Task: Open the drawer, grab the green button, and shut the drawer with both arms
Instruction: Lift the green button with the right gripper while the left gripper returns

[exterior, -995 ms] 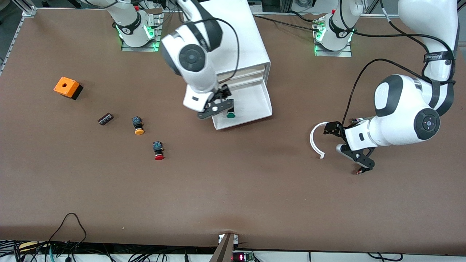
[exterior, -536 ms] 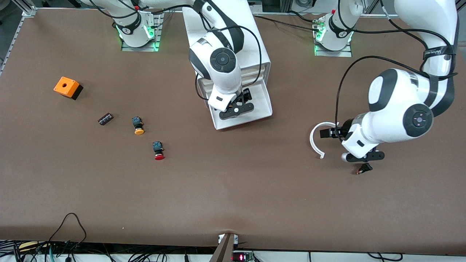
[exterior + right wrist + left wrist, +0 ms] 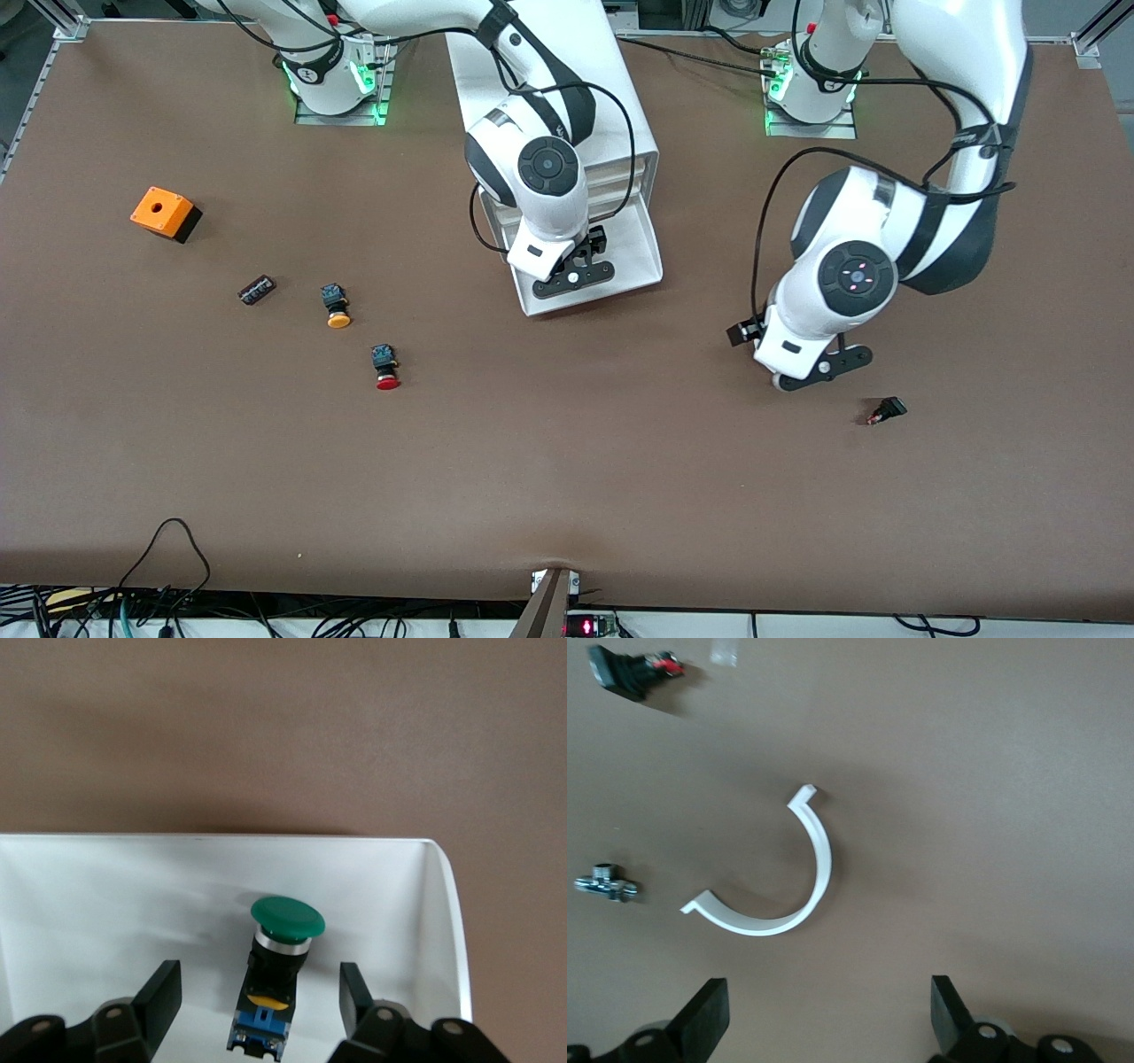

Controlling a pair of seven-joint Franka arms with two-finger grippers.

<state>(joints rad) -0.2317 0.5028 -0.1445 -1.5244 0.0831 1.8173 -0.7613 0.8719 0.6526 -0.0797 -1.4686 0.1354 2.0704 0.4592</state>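
The drawer (image 3: 640, 251), the lowest of the white cabinet (image 3: 611, 106), is pulled out toward the front camera. My right gripper (image 3: 573, 276) is inside it and hides the button in the front view. In the right wrist view the green-capped button (image 3: 285, 948) lies on its side on the drawer floor (image 3: 106, 904), near the front wall. My right gripper (image 3: 259, 999) is open, with one finger on each side of the button's black-and-blue body, not touching. My left gripper (image 3: 815, 368) is open and empty over the table toward the left arm's end.
A white C-shaped clip (image 3: 784, 881) lies under my left gripper (image 3: 828, 1017), with a small metal part (image 3: 607, 886) beside it. A small black-and-red part (image 3: 888, 410) lies nearby. An orange box (image 3: 164, 213), a black strip (image 3: 257, 290), a yellow-orange button (image 3: 337, 307) and a red button (image 3: 385, 367) lie toward the right arm's end.
My right gripper has moved over the open drawer and come down around the green button. My left arm has swung toward the table's middle and now covers the white clip.
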